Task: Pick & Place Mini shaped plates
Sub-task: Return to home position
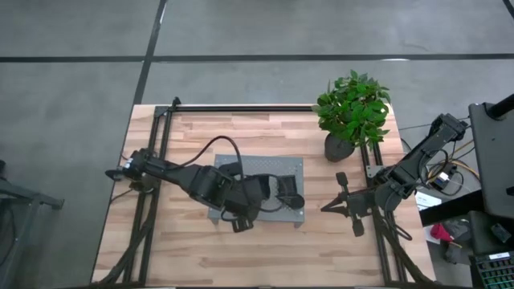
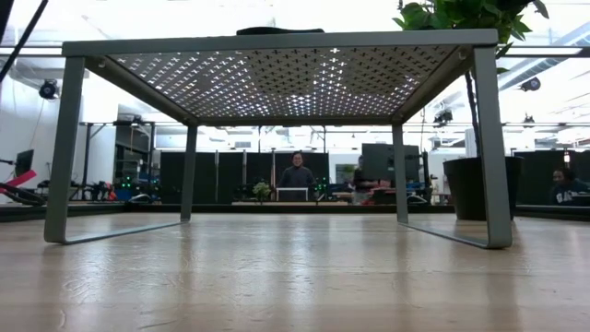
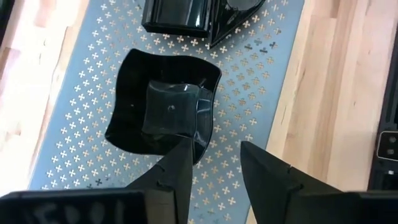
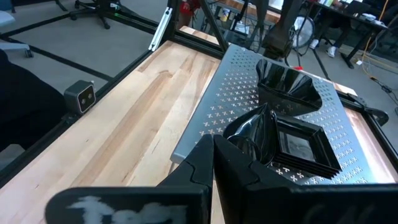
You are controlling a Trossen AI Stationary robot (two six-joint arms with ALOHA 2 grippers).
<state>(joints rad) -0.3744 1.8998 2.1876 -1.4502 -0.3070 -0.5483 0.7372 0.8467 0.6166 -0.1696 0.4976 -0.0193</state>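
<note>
Over the tray [image 1: 273, 164] mid-frame, left gripper [image 3: 214, 154] jaws apart, empty; right gripper [image 1: 324, 208] at right, jaws together; plates [image 3: 168, 112] look slick, brittle: pinch a rim

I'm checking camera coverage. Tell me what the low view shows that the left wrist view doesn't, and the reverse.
Low view only: the shelf's legs, the plant pot and a person in the room behind. Left wrist view only: the left gripper, fingers open, and the wavy plates seen from above. Both: the grey perforated shelf, from below and from above.
</note>
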